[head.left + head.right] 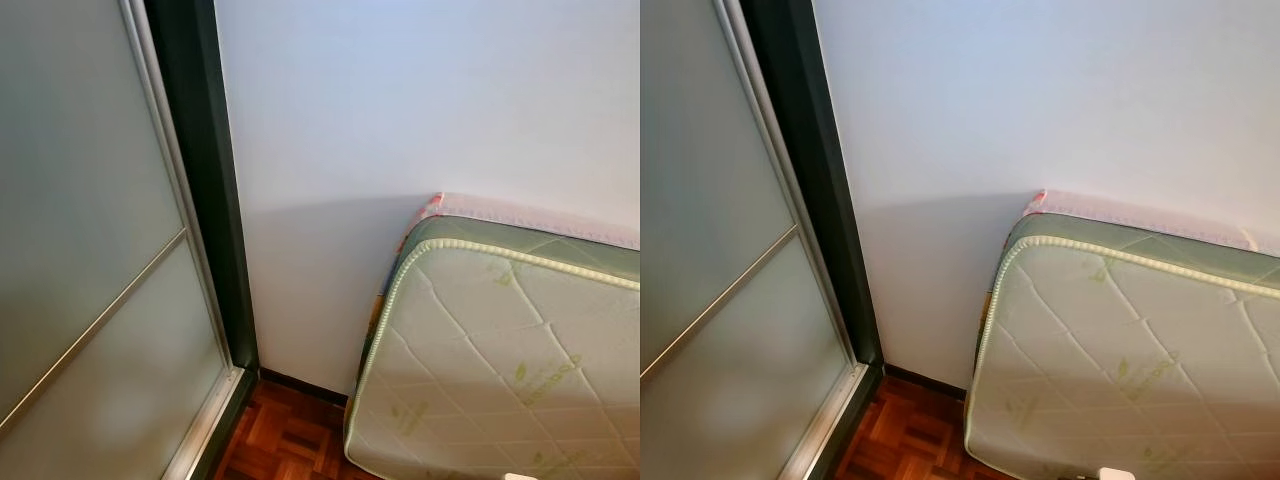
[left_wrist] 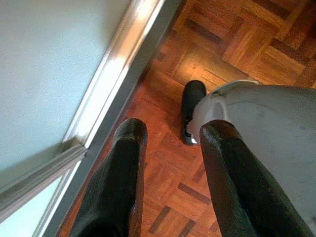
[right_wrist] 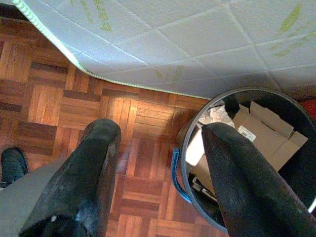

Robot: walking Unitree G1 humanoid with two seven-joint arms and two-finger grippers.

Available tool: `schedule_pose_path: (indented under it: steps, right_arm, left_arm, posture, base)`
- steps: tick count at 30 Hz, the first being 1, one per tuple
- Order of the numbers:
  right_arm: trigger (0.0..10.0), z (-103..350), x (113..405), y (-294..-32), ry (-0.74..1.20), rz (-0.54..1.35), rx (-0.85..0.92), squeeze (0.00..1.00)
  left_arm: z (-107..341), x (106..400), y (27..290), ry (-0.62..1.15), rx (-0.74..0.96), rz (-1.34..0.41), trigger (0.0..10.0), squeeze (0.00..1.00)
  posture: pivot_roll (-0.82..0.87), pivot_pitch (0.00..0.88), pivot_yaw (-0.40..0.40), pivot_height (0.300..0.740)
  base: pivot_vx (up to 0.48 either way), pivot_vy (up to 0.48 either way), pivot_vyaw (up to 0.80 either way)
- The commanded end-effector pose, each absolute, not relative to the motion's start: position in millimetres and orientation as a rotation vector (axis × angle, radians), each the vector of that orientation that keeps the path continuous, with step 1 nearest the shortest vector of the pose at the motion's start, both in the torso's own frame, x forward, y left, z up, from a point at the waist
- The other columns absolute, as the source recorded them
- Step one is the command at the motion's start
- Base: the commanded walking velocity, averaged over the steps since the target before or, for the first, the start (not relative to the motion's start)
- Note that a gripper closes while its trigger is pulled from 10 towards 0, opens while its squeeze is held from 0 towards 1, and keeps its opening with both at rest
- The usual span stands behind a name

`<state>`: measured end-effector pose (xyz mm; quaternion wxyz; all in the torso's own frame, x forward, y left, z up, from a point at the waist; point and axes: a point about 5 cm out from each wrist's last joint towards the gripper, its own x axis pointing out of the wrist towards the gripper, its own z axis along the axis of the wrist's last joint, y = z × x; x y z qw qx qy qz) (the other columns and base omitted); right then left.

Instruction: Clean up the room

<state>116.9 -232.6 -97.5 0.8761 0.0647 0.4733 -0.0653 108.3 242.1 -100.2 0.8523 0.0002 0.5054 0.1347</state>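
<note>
Here the head camera faces a white wall, with a quilted green-edged mattress (image 1: 500, 370) at 4 o'clock. Both arms hang: left gripper (image 2: 170, 163) and right gripper (image 3: 158, 163) spread wide, empty. A dark round bin of cardboard scraps (image 3: 256, 148) stands below the right gripper. Turn toward the floor before reaching.

Left gripper (image 2: 168, 143): hanging low, pointed downward, its 2 black fingers (image 2: 121, 182) spread apart with nothing between them. Beyond the tips, the robot's grey leg (image 2: 266, 128) and 1 black foot (image 2: 191, 106) are seen planted below.

Right gripper (image 3: 158, 148): likewise pointed downward, 2 black fingers (image 3: 84, 182) parted and empty. A second black foot (image 3: 12, 165) shows at the frame edge.
</note>
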Motion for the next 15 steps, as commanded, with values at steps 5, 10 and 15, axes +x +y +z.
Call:
schedule_pose_path:
  steps: [5, 10, 15]
  right_arm:
    - [10.0, -99, 113, -231, 1.005, -0.140, 0.148, 0.00]
    - [10.0, -103, 108, -221, 1.016, -0.158, 0.197, 0.00]
    - [10.0, -103, 108, -224, 1.027, -0.157, 0.184, 0.00]
  left_arm:
    - [-101, 112, 234, 1.073, 0.021, 0.256, 10.0, 0.00]
    - [-97, 109, 253, 1.073, 0.061, 0.262, 10.0, 0.00]
    - [-98, 110, 248, 1.059, 0.058, 0.248, 10.0, 0.00]
  posture:
    - [0.07, 0.000, -0.070, 0.740]
    - [0.07, 0.000, -0.029, 0.740]
    - [0.06, 0.000, -0.039, 0.740]
  base:
    - [0.000, 0.000, -0.16]
    - [0.000, 0.000, -0.79]
    - [0.000, 0.000, -0.79]
